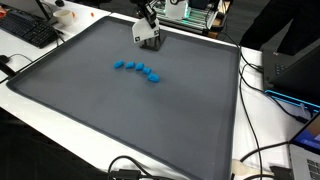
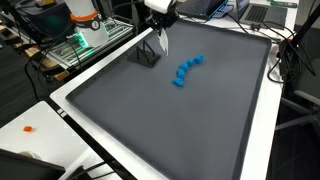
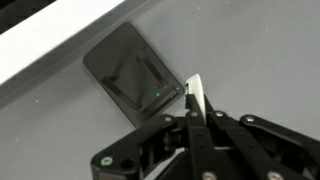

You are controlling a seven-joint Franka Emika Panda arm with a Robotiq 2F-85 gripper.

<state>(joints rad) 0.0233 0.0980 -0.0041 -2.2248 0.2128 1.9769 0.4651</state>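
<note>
My gripper [image 1: 148, 18] [image 2: 161, 30] hangs over the far edge of a dark grey mat [image 1: 110, 115] [image 2: 190, 130]. In the wrist view its fingers [image 3: 194, 112] are shut on a thin white flat piece [image 3: 195, 93] that sticks out past the tips. Just beside and below it is a small dark stand on a flat rectangular base, which also shows in both exterior views [image 1: 149, 38] [image 2: 147, 54]. A curved row of several small blue pieces [image 1: 138, 69] [image 2: 186, 70] lies on the mat a short way from the stand.
A white table rim [image 1: 60, 120] surrounds the mat. A black keyboard [image 1: 28, 30] lies beyond one side. Cables [image 1: 272, 150] run along another side. An electronics rack [image 2: 85, 30] and a laptop [image 2: 255, 12] stand behind. A small orange thing [image 2: 28, 128] lies on the white table.
</note>
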